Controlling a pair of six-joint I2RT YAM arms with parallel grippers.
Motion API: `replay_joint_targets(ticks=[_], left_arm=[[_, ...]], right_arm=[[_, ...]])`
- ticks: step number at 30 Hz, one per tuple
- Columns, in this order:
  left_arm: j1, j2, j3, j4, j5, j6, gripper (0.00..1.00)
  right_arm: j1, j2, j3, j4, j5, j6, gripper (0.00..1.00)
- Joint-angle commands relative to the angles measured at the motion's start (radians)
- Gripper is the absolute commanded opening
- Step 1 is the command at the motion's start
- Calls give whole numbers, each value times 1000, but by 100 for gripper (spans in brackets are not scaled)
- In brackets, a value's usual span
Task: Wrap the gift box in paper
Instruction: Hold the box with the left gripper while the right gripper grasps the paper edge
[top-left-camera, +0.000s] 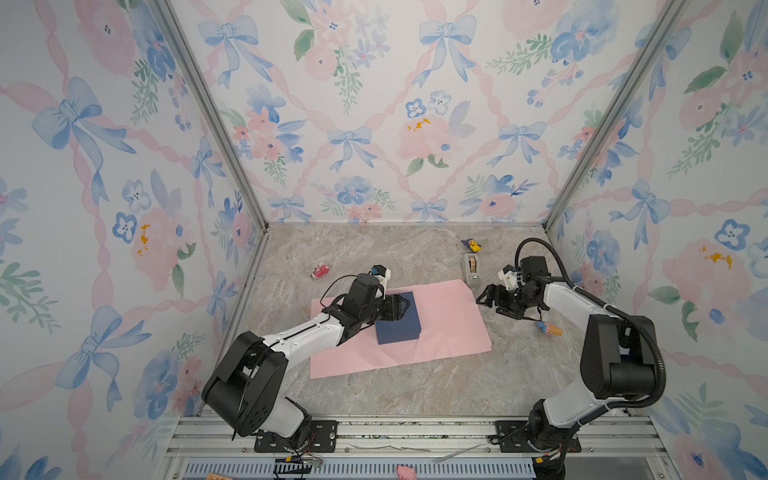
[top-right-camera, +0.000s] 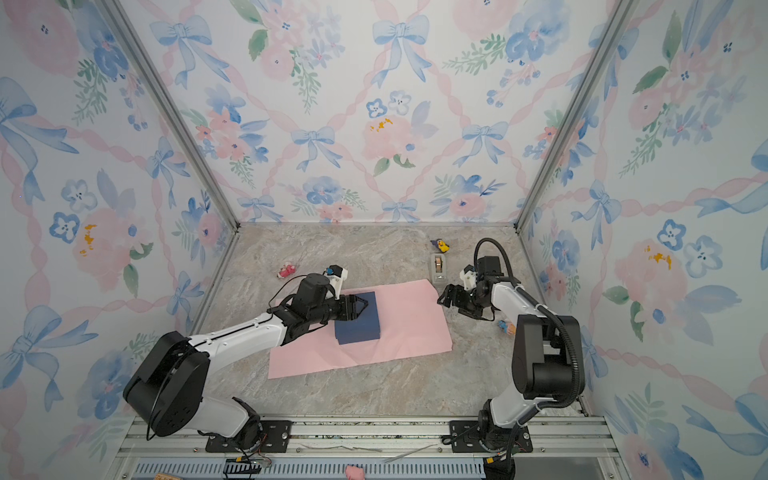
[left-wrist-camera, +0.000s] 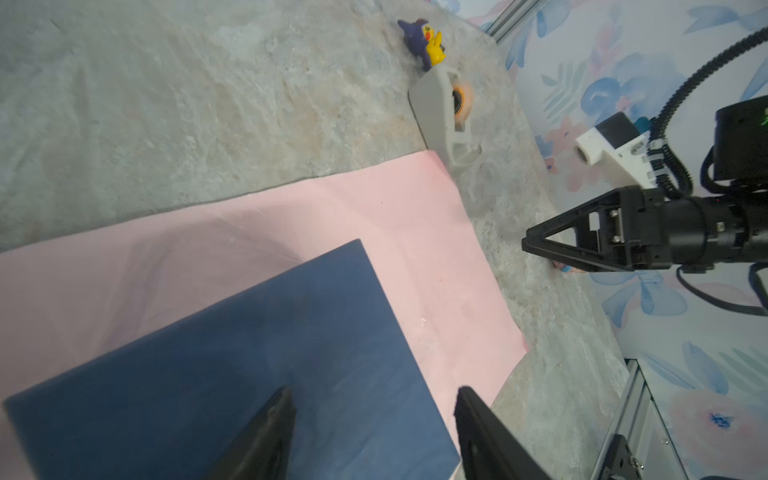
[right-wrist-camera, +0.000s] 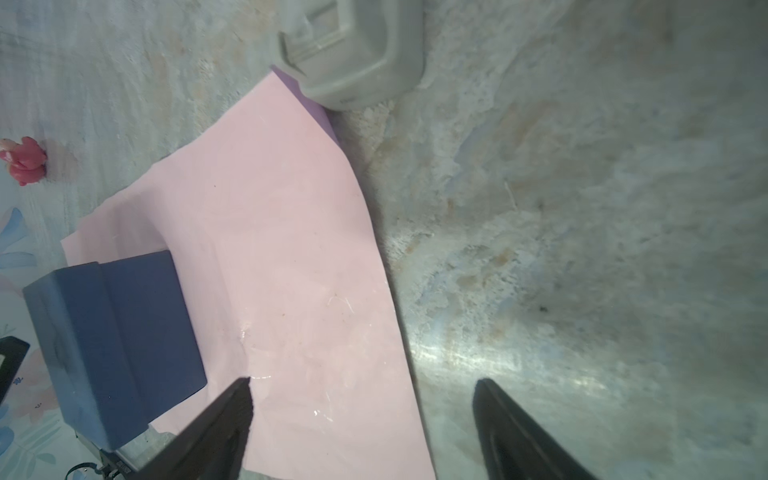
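I see paper (top-left-camera: 440, 328) flat, pink up; gift box (top-left-camera: 398, 330) on it, left of centre; left gripper (top-left-camera: 406, 304) parted over box, empty; right gripper (top-left-camera: 484, 296) wide, empty, beside paper's edge. Worry: lifting that edge slides the unpinned box.

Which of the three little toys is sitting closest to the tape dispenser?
The purple-and-yellow toy, right behind the tape dispenser; the pink toy and orange toy lie farther off.
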Motion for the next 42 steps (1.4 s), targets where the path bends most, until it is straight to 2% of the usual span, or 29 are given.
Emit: replay_joint_targets(ticks=[1,7,14,20,34,40,42], left_arm=[[-3,35,-11,-20,29,34,64],[-2,44,-64,-13,12,24,64],[1,51,-70,-9,17,21,63],[5,54,-75,6,24,19,63],[17,45,-84,35,30,11,62],[19,49,-83,40,30,11,61],[19,48,-83,37,29,11,61]], right_arm=[[-5,36,12,-107,-26,-35,85],[-3,17,-71,-196,-44,-6,85],[-1,-92,-179,-247,-50,19,84],[9,-83,-201,-211,-159,32,80],[12,-30,-190,8,-246,54,74],[28,-9,-162,14,-248,50,67],[33,-25,-164,-1,-228,47,62]])
